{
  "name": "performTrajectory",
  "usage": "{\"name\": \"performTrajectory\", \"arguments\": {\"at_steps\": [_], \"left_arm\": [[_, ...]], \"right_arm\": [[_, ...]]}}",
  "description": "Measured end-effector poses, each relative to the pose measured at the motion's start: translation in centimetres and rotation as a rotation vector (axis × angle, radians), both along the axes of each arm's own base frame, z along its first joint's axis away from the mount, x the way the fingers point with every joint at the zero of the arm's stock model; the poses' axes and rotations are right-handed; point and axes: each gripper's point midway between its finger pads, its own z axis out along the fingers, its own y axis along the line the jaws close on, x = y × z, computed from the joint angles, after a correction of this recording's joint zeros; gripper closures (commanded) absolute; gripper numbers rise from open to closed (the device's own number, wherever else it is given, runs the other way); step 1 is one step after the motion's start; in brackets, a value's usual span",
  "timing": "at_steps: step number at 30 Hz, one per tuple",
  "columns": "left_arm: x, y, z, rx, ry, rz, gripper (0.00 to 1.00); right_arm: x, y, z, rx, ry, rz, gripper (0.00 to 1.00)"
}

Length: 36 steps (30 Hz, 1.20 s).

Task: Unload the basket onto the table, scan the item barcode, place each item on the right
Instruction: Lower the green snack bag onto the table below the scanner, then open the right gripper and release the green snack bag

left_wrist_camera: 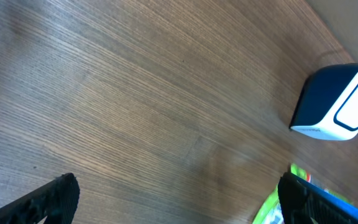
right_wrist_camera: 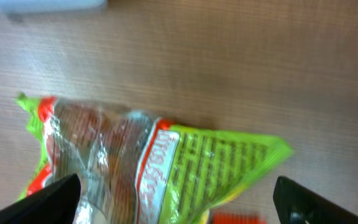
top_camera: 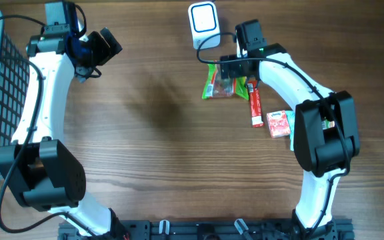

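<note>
Risk: red stick pack (top_camera: 255, 103) just beside green snack bag (top_camera: 216, 85), toward far edge of bench, may get pinched too. Right gripper (right_wrist_camera: 176, 186) jaws wide over bag, empty; slick film could slip. Left gripper (left_wrist_camera: 178, 186) jaws wide. Scanner (top_camera: 203, 20) beyond, close: swing could knock it.

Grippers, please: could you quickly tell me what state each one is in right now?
Left gripper: open, holding nothing.
Right gripper: open above the green snack bag, not gripping it.
</note>
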Motion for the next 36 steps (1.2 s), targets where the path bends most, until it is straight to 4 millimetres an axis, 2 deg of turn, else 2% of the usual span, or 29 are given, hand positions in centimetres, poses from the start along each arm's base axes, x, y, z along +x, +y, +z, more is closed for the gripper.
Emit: {"name": "performTrajectory", "arguments": {"at_steps": [3,5,31,33,36], "left_arm": [[0.0,0.0,0.0,0.000,0.000,0.001,0.00],[0.0,0.0,0.0,0.000,0.000,0.001,0.00],[0.0,0.0,0.0,0.000,0.000,0.000,0.00],[0.0,0.0,0.0,0.000,0.000,0.000,0.00],[0.0,0.0,0.0,0.000,0.000,0.000,0.00]], "right_arm": [[3.1,0.9,2.2,0.045,-0.152,-0.001,0.00],[3.9,1.2,2.9,0.058,-0.196,-0.001,0.00],[3.9,1.2,3.2,0.059,-0.198,-0.001,0.00],[3.9,1.2,4.7,0.067,-0.222,-0.001,0.00],[3.7,1.1,10.7,0.099,-0.327,-0.001,0.00]]}}
